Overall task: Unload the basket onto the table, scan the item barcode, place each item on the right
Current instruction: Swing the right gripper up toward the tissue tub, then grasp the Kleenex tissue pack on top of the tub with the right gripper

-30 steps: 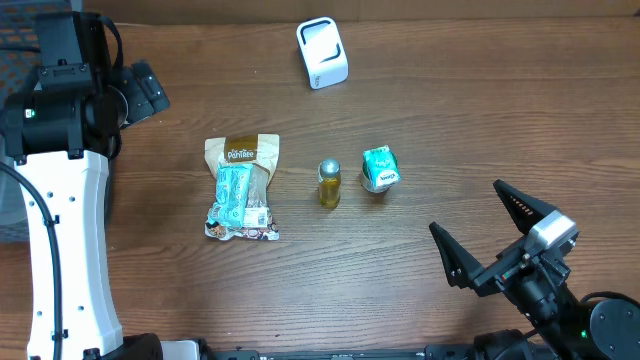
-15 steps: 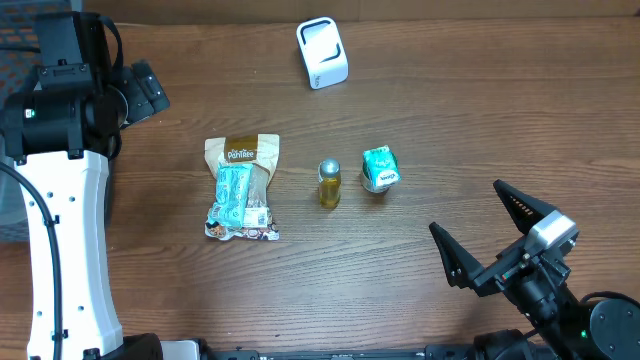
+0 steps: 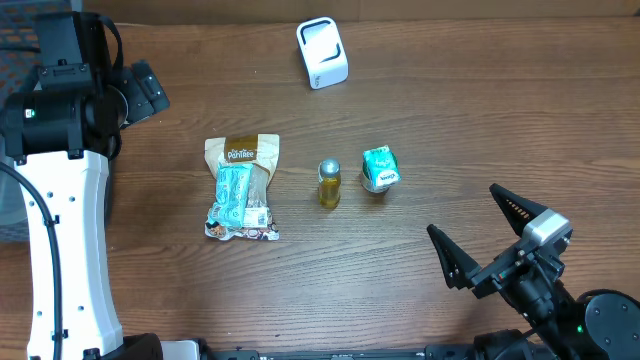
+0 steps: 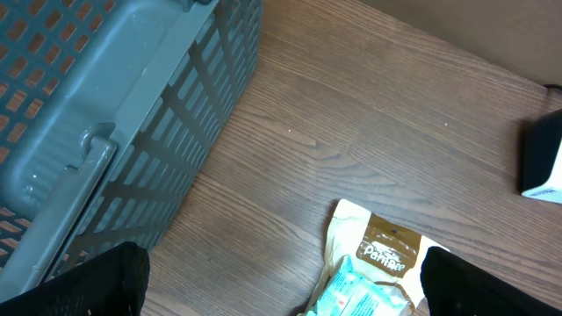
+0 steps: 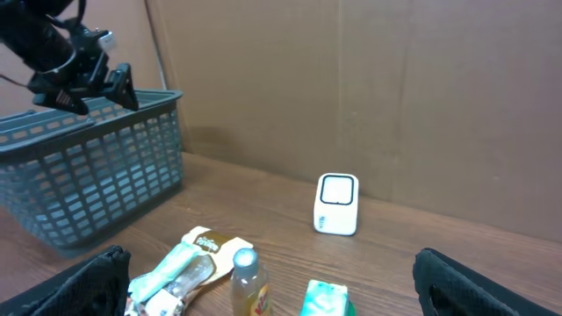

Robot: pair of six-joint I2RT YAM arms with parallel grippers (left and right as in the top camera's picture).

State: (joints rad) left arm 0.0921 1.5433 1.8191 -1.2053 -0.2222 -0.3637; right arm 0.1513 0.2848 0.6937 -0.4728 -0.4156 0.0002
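At the five o'clock corner of the surface, the right claw has crept a touch toward nine o'clock over the last second, its jaws spread as wide as they go and holding nothing. Nothing else has shifted: the left claw, equally wide and empty, hangs at ten o'clock beside the basket, and all three goods lie where they were. We read this as the very start of the job, an approach barely begun and no item yet picked. The candidates sit in a row at mid-surface. The snack pouch is a crinkly, flat bag with a tan header and a glossy clear window, and it lies on its back. At its three o'clock stands the bottle, a small upright cylinder of amber liquid under a silvery cap. At three o'clock again, just beside the bottle, is the carton, a little teal box with printed faces. The scanner is a smooth white block with rounded corners and a dark window, standing well apart at twelve o'clock. The surface is matte wood-grain laminate, and the basket is grey moulded plastic lattice. We cannot tell which item is meant, though the carton lies nearest the right claw.
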